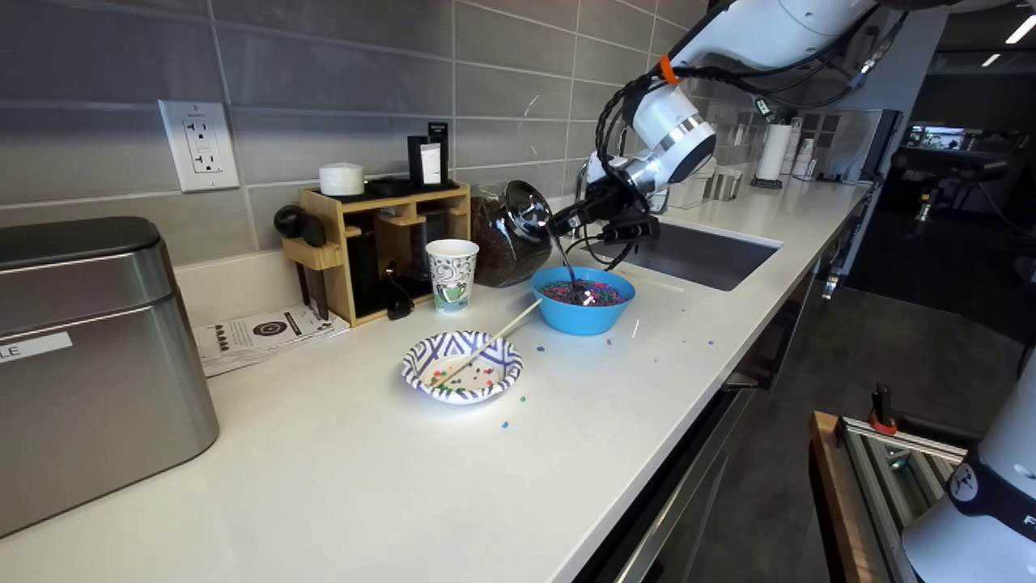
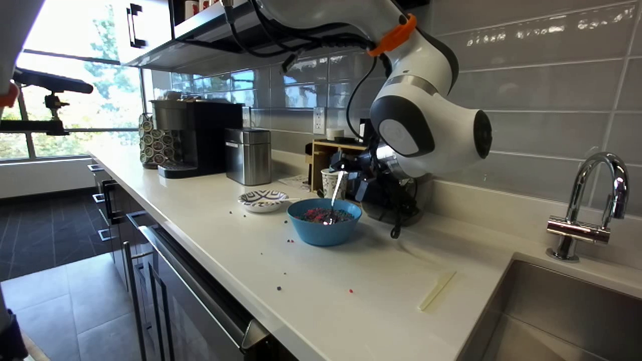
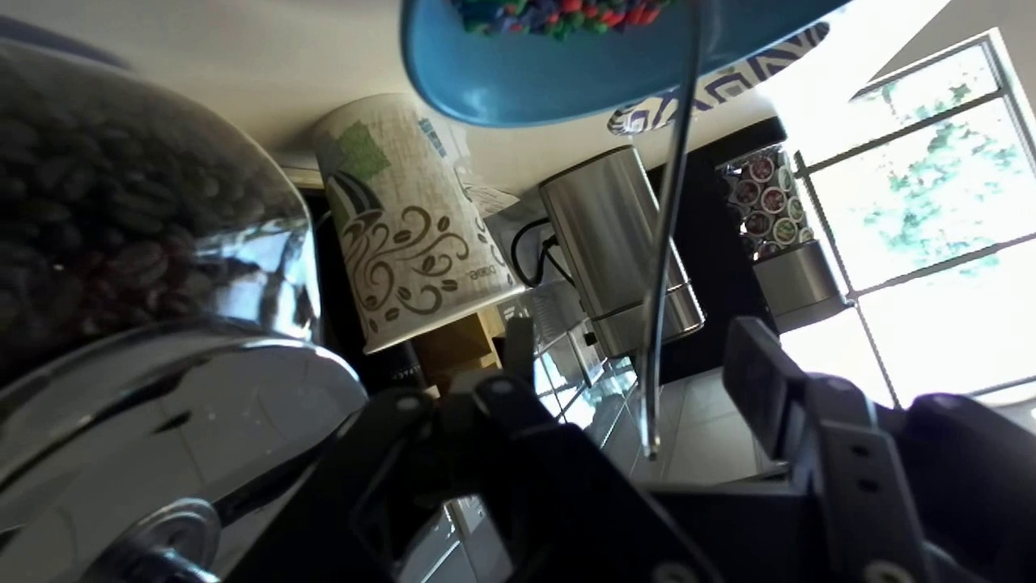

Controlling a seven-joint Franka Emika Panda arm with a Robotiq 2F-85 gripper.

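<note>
Spoon [image 2: 337, 190] of silvery metal has a white countertop [image 1: 324, 486] beneath it, with a sink [image 1: 704, 255] let in. Over this reaches the robot arm [image 2: 421, 115], its gripper [image 3: 635, 344] near a glass jar of coffee beans [image 1: 498, 251]. The 2 jaws stand wide apart and have hold of nothing; the spoon's handle lies in the gap, clear of both pads in the wrist view. A blue bowl [image 1: 583, 321] holds multicoloured pellets [image 2: 311, 215]. Near it are a patterned paper bowl [image 1: 414, 368] and a patterned paper cup [image 1: 452, 275]. Slimmer than these, the spoon stands head-down among the pellets inside the blue bowl. Its long axis is steep but tilted: in both exterior views the handle points up towards the gripper. In the wrist view it runs top to bottom, slanting slightly left towards its free tip. A thin stick [image 1: 502, 332] lies across the paper bowl. Smallest are stray pellets [image 2: 351, 291] on the countertop.
</note>
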